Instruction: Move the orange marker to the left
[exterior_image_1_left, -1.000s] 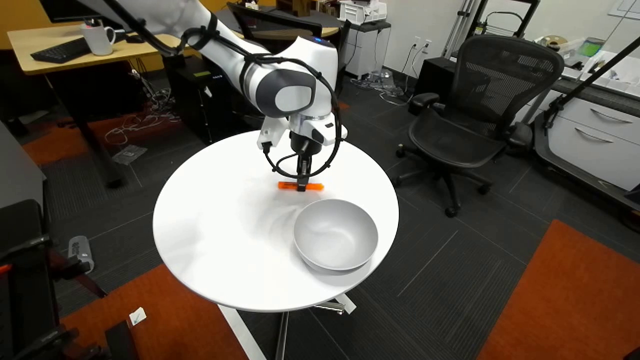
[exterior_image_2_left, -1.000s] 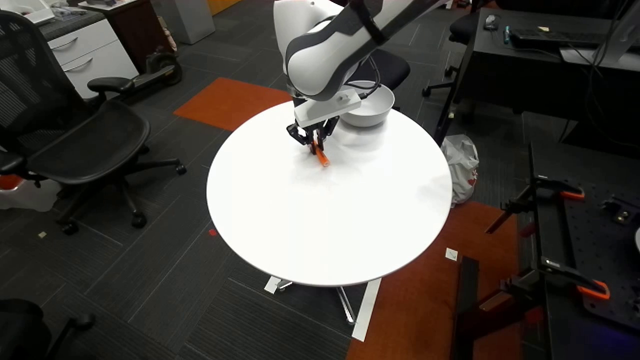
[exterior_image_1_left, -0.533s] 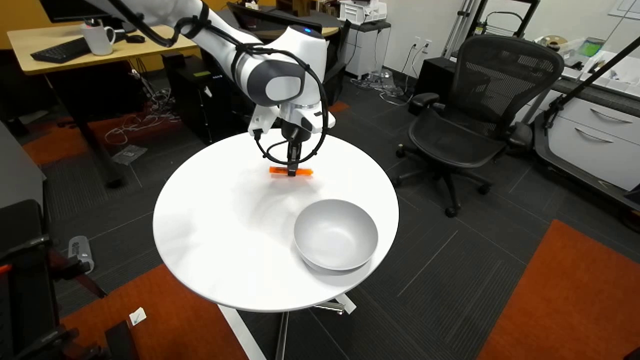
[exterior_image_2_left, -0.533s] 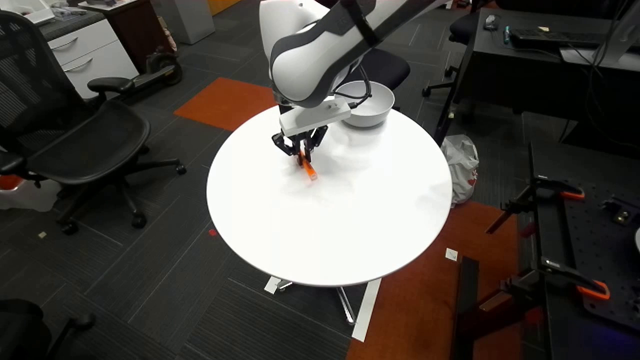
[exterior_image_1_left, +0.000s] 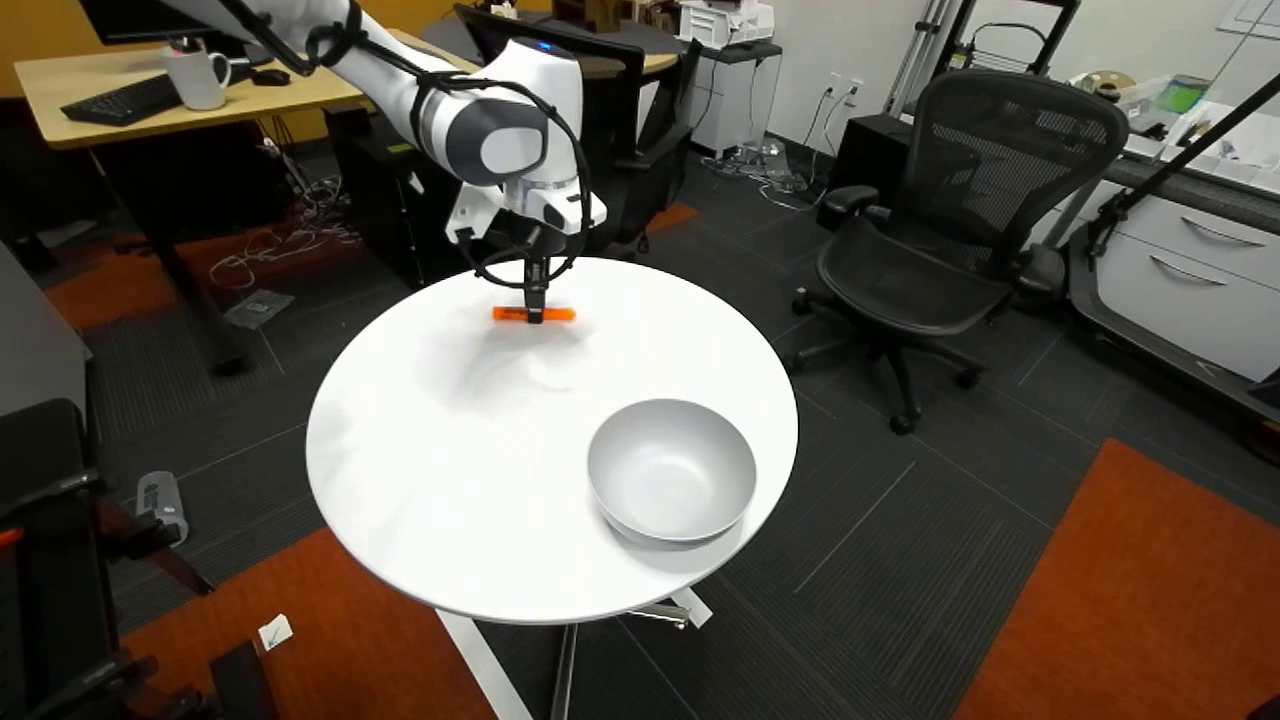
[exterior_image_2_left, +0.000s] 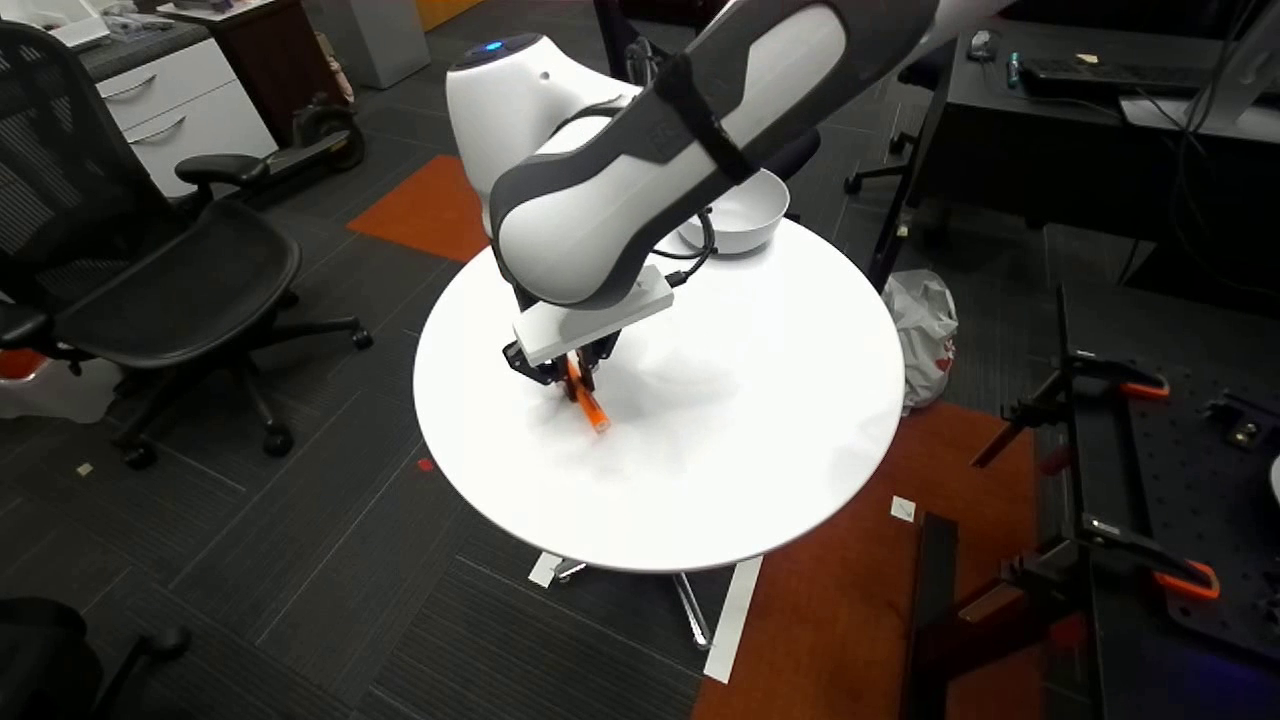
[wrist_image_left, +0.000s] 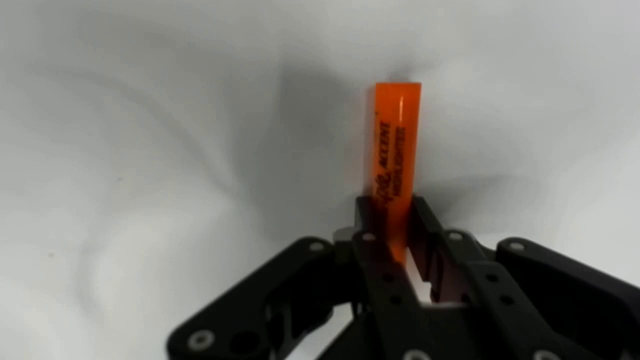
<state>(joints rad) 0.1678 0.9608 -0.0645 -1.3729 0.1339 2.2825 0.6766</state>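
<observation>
Gripper (wrist_image_left: 391, 203) jaws clamped on the orange marker (wrist_image_left: 397, 142), at or just above the white table (exterior_image_1_left: 450, 490) (contact unconfirmed). Risk: release while raised could drop it and set it rolling

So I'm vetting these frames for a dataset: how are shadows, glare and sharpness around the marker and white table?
Wrist view: soft grey shadows either side of the orange marker, a thin glint near one end, HIGHLIGHTER readable on it; both exterior views: the white table bright, almost textureless, with faint shadows near the marker.
</observation>
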